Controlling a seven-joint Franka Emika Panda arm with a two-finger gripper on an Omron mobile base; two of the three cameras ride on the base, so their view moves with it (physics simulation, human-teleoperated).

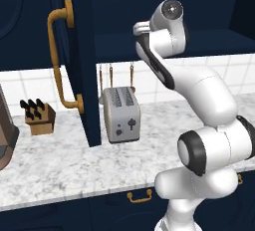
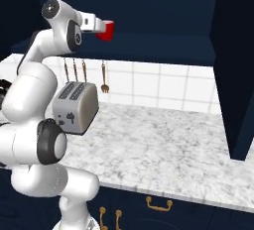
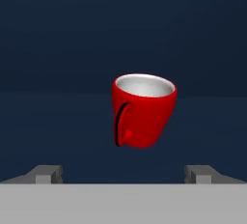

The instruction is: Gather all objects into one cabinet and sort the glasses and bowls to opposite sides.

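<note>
Left to right: the knife block (image 1: 40,115) and toaster (image 1: 121,114) stand on the counter (image 1: 64,170) below the open cabinet door (image 1: 79,60). My gripper (image 3: 123,172) reaches into the cabinet (image 2: 163,45), jaws wide apart, holding nothing. The red cup (image 3: 143,110) sits upright just ahead of my fingertips, handle turned left.

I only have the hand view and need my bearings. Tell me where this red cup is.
Observer: The cup is in the open cabinet, above the toaster.
Operator: Give me the door's position.
Observer: The door stands swung open, left of the toaster.
Operator: Name what else is on the counter.
Observer: A knife block, left of the door.
</note>
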